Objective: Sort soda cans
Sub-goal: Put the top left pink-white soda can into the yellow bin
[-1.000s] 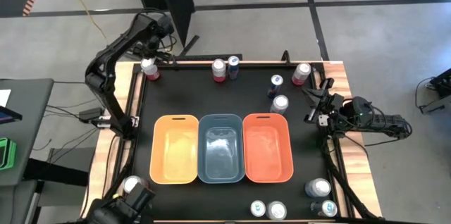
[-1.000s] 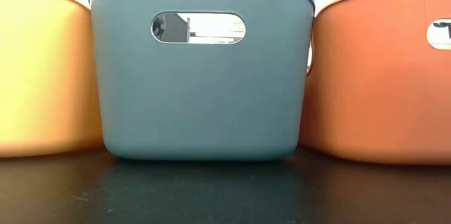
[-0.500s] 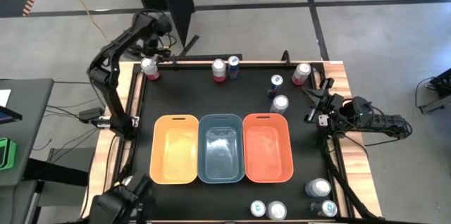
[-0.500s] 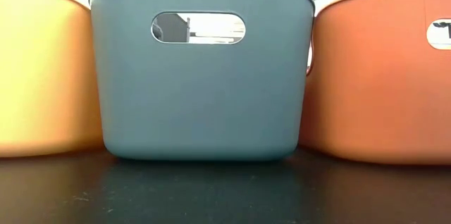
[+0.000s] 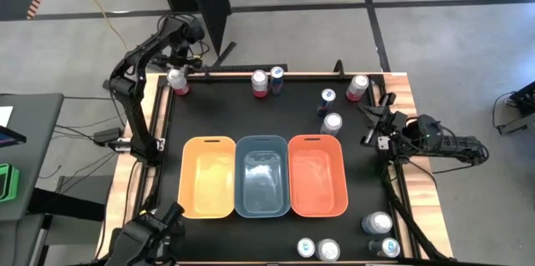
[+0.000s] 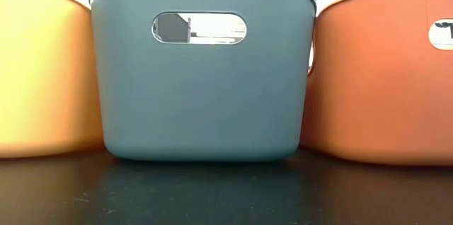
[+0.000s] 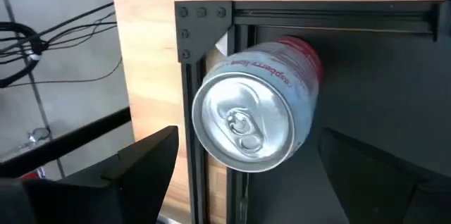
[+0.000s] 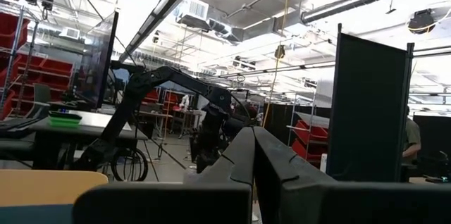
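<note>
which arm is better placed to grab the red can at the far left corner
Left. Its tool hangs right over the red can, open fingers either side in the left wrist view. The right tool sits across the table at the right edge, near other cans.

Can [image 7: 254,108] — bright brushed-metal lid with pull tab, glossy printed red-and-silver wall. Beside it a rail [image 7: 211,97] of black matt metal, bolted at the corner. Table edge [image 7: 148,55] pale wood, smooth, visible grain. Mat [image 5: 217,115] black, matt. Three bins — yellow [image 6: 42,69], blue-grey [image 6: 202,97], orange [image 6: 382,83] — smooth plastic, satin sheen, faintly mirrored in the dark top.
</note>
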Tool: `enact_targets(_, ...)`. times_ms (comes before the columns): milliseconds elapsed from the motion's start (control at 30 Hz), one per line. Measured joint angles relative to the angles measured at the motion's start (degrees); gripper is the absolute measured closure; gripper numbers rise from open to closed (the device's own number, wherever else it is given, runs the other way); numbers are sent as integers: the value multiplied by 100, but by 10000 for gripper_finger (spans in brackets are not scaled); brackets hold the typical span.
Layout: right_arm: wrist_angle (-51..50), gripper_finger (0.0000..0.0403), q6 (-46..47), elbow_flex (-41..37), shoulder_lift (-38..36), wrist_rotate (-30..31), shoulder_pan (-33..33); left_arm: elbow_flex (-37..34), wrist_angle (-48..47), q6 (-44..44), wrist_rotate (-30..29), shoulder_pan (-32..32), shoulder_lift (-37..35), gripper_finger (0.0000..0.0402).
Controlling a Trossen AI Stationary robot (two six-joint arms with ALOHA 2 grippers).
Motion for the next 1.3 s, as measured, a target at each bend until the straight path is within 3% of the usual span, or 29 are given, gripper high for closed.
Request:
enact_targets(933,-59,381,-115,2,0,1,-2,-1,354,-58,26,86,0,43)
enact_targets(1300,-62,381,-111,2,0,1,-2,-409,738,-58,0,86,-7,46)
